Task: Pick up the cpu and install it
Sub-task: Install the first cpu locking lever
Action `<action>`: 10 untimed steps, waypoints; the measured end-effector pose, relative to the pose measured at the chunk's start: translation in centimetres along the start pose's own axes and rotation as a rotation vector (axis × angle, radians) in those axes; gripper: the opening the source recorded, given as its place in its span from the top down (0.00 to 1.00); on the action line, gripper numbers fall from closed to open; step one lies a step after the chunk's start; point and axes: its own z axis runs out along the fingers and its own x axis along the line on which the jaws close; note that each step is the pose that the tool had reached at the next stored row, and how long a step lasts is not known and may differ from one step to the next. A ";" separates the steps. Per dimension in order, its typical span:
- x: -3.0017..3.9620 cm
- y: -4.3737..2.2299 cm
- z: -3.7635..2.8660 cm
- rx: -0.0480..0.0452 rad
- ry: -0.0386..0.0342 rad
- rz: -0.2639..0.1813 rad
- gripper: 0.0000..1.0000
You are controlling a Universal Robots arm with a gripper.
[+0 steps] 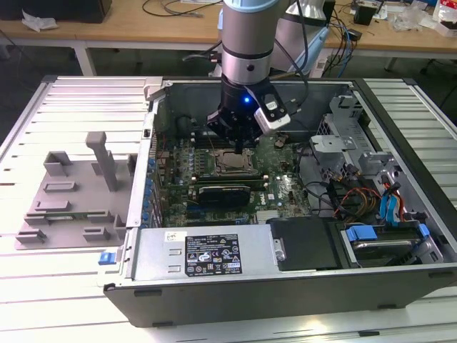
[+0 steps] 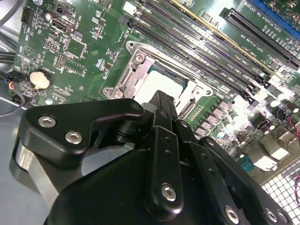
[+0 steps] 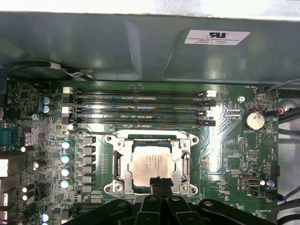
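One arm reaches down into the open computer case [image 1: 285, 286], its gripper [image 1: 238, 143] hanging just above the motherboard socket [image 1: 230, 163] near the middle of the green motherboard [image 1: 282, 189]. The cpu [image 3: 152, 165] lies flat inside the socket's metal frame [image 3: 119, 164], silvery top plate up, in both wrist views [image 2: 157, 84]. The black fingers [image 3: 159, 183] sit pressed together at the near edge of the cpu with nothing between them (closed, as far as the first wrist view shows); whether the tips touch the plate, cannot tell. Four memory slots [image 3: 140, 108] run in a row just beyond the socket, toward the case wall [image 3: 140, 47]. A coin cell battery [image 3: 254, 119] sits on the board, well apart from the socket. On the exterior view's left, outside the case, the grey fixture tray [image 1: 71, 207] rests on the slatted table [image 1: 71, 286]. On the exterior view's right, inside the case, are blue drive caddies [image 1: 371, 236] and loose cables [image 1: 350, 196].
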 end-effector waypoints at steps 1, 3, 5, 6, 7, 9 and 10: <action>0.00 0.00 -0.03 0.0003 0.0002 0.000 0.89; -0.03 0.05 -1.09 0.0002 -0.0001 0.000 0.89; -0.04 0.07 -2.02 0.0003 0.0001 0.000 0.89; -0.05 0.08 -2.16 0.0003 0.0001 0.000 0.89; -0.05 0.08 -2.34 0.0003 0.0000 0.000 0.89; -0.07 0.10 -3.04 0.0003 0.0000 0.000 0.89; -0.07 0.11 -3.24 0.0003 0.0001 0.000 0.89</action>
